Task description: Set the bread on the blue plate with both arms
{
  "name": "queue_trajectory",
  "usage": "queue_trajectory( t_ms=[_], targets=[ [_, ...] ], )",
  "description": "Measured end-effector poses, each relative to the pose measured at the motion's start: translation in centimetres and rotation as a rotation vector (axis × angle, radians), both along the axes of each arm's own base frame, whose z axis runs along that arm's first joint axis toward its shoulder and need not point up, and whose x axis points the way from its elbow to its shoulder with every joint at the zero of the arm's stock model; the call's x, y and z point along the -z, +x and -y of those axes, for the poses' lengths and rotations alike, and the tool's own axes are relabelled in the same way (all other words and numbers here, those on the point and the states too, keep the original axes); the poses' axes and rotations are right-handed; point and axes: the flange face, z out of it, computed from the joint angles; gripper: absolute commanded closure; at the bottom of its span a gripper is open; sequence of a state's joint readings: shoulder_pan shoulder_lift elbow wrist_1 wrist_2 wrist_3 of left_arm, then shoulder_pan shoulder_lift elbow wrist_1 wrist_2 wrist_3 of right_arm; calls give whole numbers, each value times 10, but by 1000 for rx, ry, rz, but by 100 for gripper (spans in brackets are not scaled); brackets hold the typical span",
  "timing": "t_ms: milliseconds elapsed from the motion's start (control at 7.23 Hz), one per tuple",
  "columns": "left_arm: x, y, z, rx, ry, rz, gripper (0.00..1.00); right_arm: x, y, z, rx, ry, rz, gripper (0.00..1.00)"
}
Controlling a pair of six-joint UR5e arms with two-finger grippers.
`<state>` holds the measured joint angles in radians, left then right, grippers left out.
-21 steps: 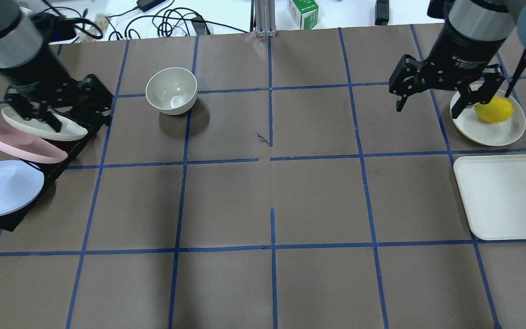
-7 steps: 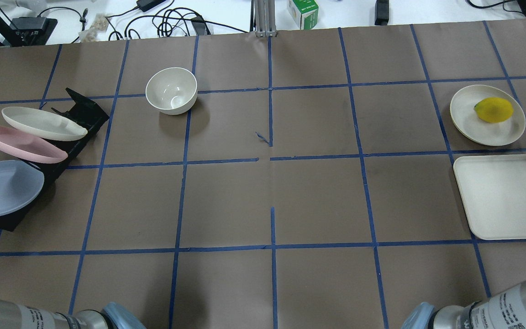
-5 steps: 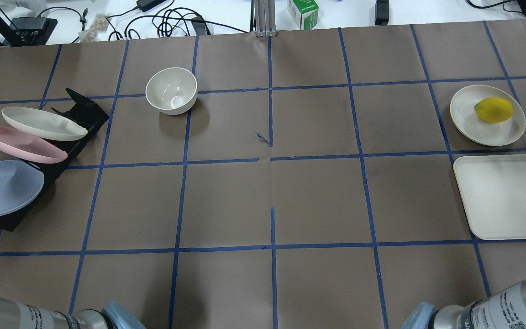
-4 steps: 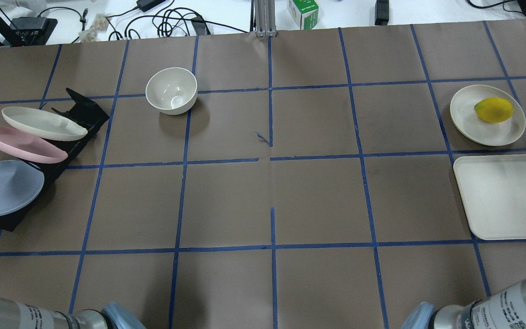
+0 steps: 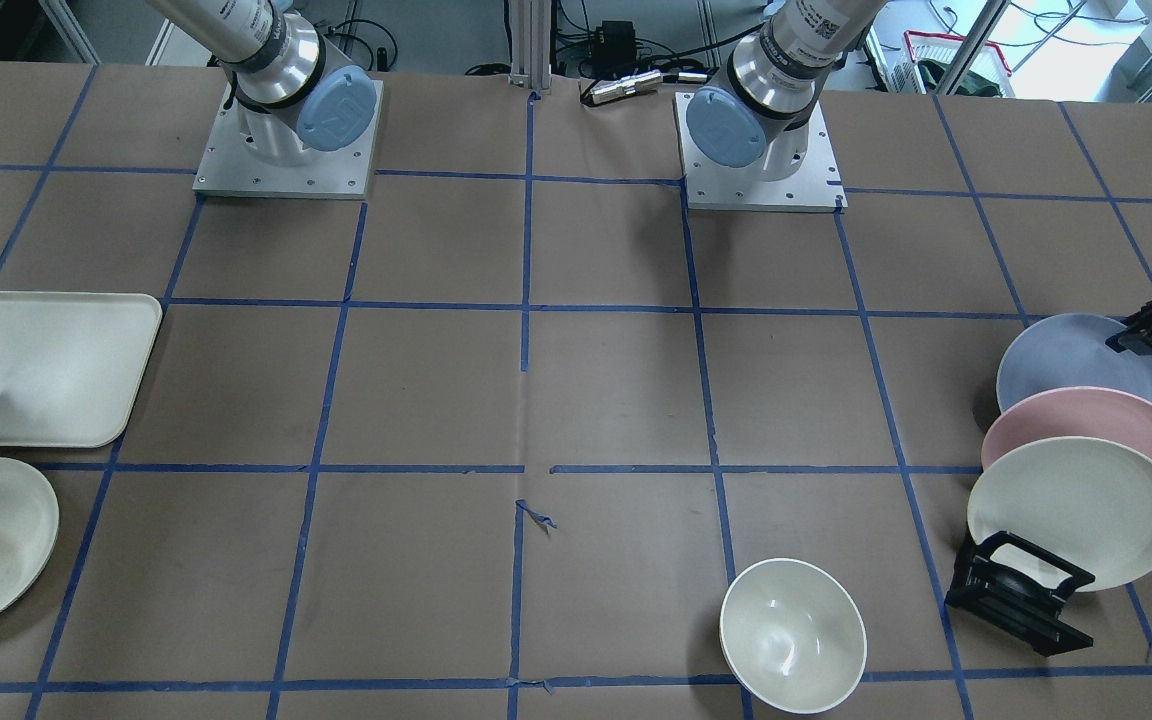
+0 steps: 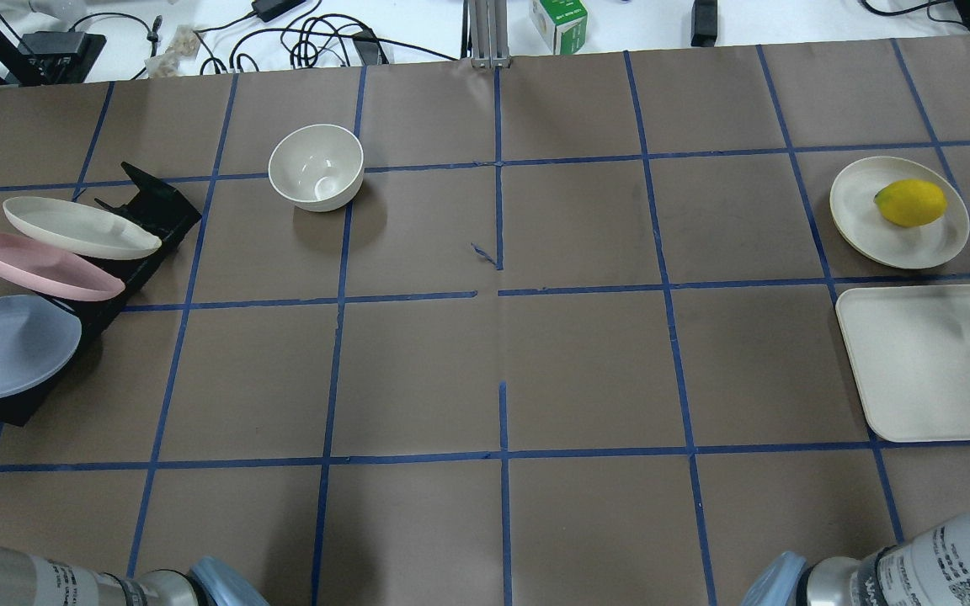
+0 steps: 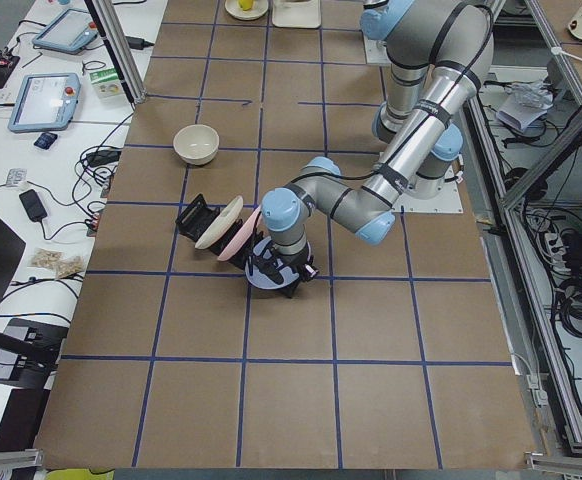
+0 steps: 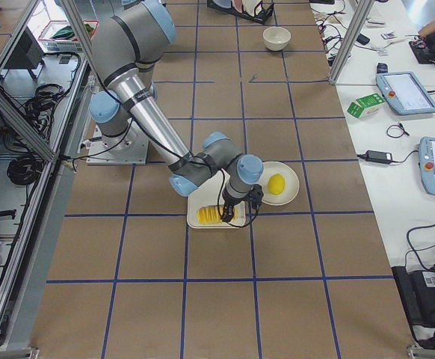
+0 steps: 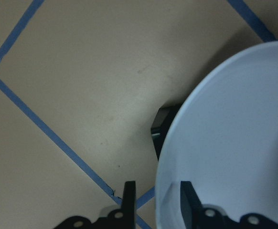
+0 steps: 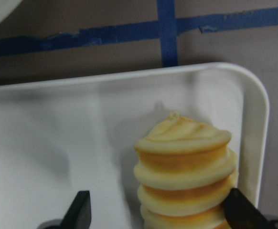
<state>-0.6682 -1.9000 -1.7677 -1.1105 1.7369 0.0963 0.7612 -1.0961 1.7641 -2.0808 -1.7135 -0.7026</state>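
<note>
Right gripper [image 10: 160,210]: jaws spread wide, 1 finger on either side of the bread [image 10: 184,162], not clenched. 1 fingertip [image 10: 239,210] sits at the loaf's flank; whether it touches, cannot tell. The other stands well off, with bare tray floor between.

Bread lies on the white tray [image 10: 58,143], close in to 1 rounded corner and near the raised rim. The rest of the tray floor runs away from it.

Left gripper [image 9: 155,200]: jaws parted, straddling the rim of the blue plate [image 9: 234,143]. 1 finger [image 9: 129,196] is outside the rim, 1 over the plate's face. A gap shows on both sides of the rim, so nothing is gripped.

Blue plate leans in the black rack [image 5: 1021,592], at the table end opposite the tray. It is 1st of 3 tilted plates, overlapped by the pink plate [image 5: 1096,425], then the cream plate [image 5: 1076,510].

A small plate [image 6: 860,219] with a yellow fruit [image 6: 910,203] sits just beside the tray. A white bowl [image 5: 793,635] stands between tray and rack, nearer the rack.
</note>
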Motion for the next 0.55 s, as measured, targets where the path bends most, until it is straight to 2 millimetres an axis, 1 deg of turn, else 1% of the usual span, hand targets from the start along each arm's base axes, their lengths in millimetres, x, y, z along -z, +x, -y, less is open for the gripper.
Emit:
queue_trajectory(
  t_ms=[138, 415, 553],
  targets=[
    [-2, 1, 1, -1, -4, 4, 84, 3, 1, -2, -3, 1, 1, 100],
    [-3, 2, 3, -9, -7, 7, 87, 1, 0, -2, -1, 2, -3, 100],
    [-2, 3, 4, -11, -6, 3, 89, -3, -1, -2, -1, 6, -8, 100]
  ],
)
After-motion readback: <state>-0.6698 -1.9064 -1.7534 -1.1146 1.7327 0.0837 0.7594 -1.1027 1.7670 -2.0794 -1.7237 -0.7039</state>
